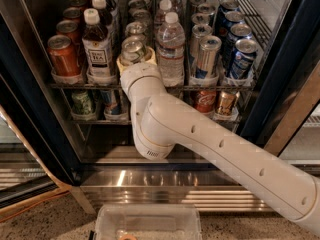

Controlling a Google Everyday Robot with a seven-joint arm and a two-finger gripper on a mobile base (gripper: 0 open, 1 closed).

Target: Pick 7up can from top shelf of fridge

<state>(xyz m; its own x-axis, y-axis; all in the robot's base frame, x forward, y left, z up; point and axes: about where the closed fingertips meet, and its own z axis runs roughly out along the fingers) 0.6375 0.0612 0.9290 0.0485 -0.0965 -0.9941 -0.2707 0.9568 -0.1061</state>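
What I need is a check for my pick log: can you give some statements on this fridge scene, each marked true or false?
1. The gripper is at the 7up can, at the front of the top shelf. True.
2. A tea bottle stands between the 7up can and an orange-red can. True.
3. The water bottle lies on its side. False: it stands upright beside the 7up can.
4. The lower rack holds nothing. False: cans stand on it.
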